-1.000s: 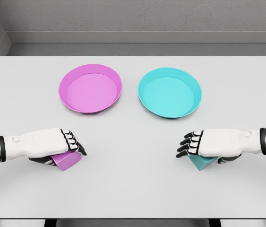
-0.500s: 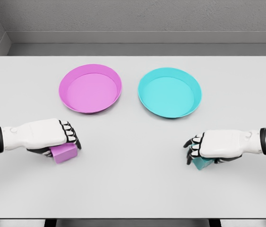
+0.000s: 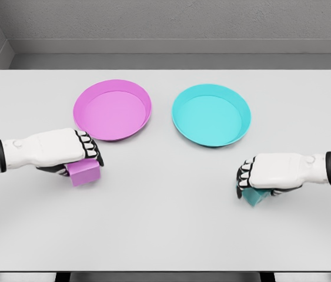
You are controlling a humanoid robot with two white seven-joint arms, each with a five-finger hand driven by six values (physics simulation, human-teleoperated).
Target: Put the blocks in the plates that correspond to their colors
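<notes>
A pink block (image 3: 84,173) is held under my left hand (image 3: 87,157), whose fingers curl over its top; it sits at the table's left, just below and left of the pink plate (image 3: 112,110). My right hand (image 3: 248,181) is shut on a cyan block (image 3: 255,196), most of which is hidden beneath the palm, at the right side of the table. The cyan plate (image 3: 211,114) lies up and to the left of that hand. Both plates hold nothing.
The white table (image 3: 165,229) runs to a front edge near the bottom of the view. A grey wall stands behind the far edge.
Both hands closed their fingers on their blocks. The left hand with the pink block moved up toward the pink plate; the right hand shifted a little right and up.
</notes>
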